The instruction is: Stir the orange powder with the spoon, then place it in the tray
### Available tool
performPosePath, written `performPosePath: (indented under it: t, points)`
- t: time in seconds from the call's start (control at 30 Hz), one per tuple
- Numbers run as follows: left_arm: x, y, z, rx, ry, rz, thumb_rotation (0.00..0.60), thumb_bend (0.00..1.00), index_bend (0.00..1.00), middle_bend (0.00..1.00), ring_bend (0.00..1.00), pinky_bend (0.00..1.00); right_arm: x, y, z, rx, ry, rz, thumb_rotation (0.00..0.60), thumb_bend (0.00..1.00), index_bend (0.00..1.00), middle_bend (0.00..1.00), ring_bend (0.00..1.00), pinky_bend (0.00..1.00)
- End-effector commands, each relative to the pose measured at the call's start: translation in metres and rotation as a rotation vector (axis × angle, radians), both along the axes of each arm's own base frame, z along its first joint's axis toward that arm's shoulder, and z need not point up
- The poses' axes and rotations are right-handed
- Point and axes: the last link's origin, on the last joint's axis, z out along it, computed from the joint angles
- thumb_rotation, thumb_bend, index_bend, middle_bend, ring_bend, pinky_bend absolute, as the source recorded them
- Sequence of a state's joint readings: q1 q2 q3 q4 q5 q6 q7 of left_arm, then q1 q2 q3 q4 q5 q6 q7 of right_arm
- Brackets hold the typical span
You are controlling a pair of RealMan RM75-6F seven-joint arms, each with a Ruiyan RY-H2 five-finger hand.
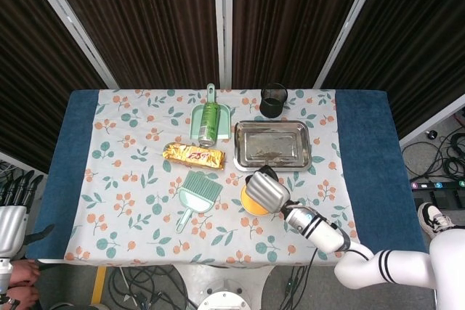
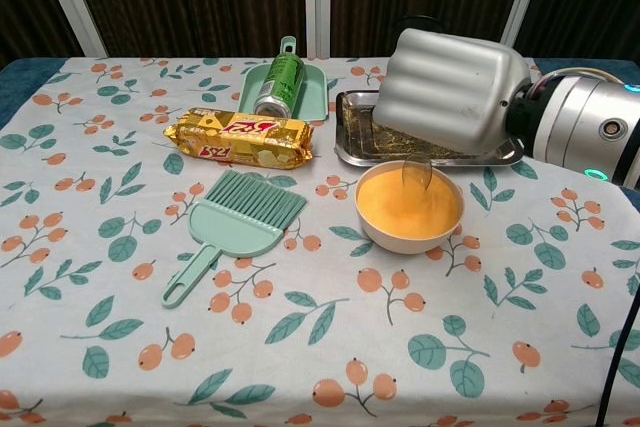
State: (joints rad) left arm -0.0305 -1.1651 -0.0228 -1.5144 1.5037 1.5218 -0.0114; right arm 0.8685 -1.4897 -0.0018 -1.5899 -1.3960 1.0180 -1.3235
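Note:
A white bowl (image 2: 381, 232) of orange powder (image 2: 405, 209) stands in front of the metal tray (image 2: 351, 143). My right hand (image 2: 450, 90) hovers over the bowl's far rim and grips the spoon (image 2: 415, 175). The spoon's bowl dips into the far side of the powder, and its handle is hidden under the hand. From the head view the right hand (image 1: 265, 191) covers most of the bowl (image 1: 249, 206), with the tray (image 1: 272, 145) just beyond it. My left hand (image 1: 12, 215) hangs off the table's left corner, fingers straight, holding nothing.
A green can (image 2: 278, 85) lies on a mint dustpan (image 2: 316, 90) at the back. A gold snack packet (image 2: 238, 139) and a mint brush (image 2: 240, 217) lie left of the bowl. A black cup (image 1: 273, 99) stands behind the tray.

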Motion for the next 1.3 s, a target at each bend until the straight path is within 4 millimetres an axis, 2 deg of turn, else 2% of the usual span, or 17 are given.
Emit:
performPosePath:
  t: [0.03, 0.2, 0.37, 0.57, 0.8, 0.97, 1.13, 1.3]
  points:
    - [-0.001, 0.000, 0.000, 0.000, -0.001, 0.002, 0.600, 0.00, 0.05, 0.05, 0.05, 0.08, 0.005, 0.008, -0.001, 0.002, 0.014, 0.021, 0.600, 0.49, 0.76, 0.94, 0.97, 1.00]
    - [-0.002, -0.002, 0.000, -0.002, -0.002, 0.007, 0.600, 0.00, 0.05, 0.05, 0.05, 0.08, 0.000, 0.013, -0.016, 0.021, 0.081, 0.023, 0.600, 0.49, 0.76, 0.94, 0.97, 1.00]
    - [-0.004, -0.002, -0.001, -0.003, -0.005, 0.009, 0.600, 0.00, 0.05, 0.05, 0.05, 0.08, -0.006, 0.007, -0.023, -0.018, 0.154, 0.033, 0.600, 0.49, 0.76, 0.94, 0.96, 1.00]
    - [-0.003, -0.001, -0.001, 0.000, -0.006, 0.005, 0.600, 0.00, 0.05, 0.05, 0.05, 0.08, -0.002, -0.003, -0.012, -0.090, 0.165, 0.024, 0.600, 0.49, 0.78, 0.94, 0.96, 1.00]
    - [-0.002, 0.000, 0.000, 0.004, -0.005, -0.002, 0.600, 0.00, 0.05, 0.05, 0.05, 0.08, 0.013, 0.003, 0.003, -0.100, 0.135, 0.070, 0.600, 0.49, 0.79, 0.94, 0.96, 1.00]
    - [-0.002, 0.000, 0.000, 0.003, -0.005, 0.000, 0.600, 0.00, 0.05, 0.05, 0.05, 0.08, 0.015, 0.011, -0.012, -0.051, 0.141, 0.078, 0.600, 0.49, 0.79, 0.94, 0.96, 1.00]
    - [-0.004, -0.002, 0.000, -0.001, -0.004, 0.011, 0.600, 0.00, 0.05, 0.05, 0.05, 0.08, 0.006, 0.016, -0.033, -0.020, 0.193, 0.096, 0.600, 0.49, 0.79, 0.94, 0.96, 1.00]
    - [-0.004, -0.003, 0.000, -0.001, -0.004, 0.013, 0.600, 0.00, 0.05, 0.05, 0.05, 0.08, -0.001, 0.003, -0.033, -0.085, 0.229, 0.095, 0.600, 0.49, 0.83, 0.94, 0.96, 1.00]
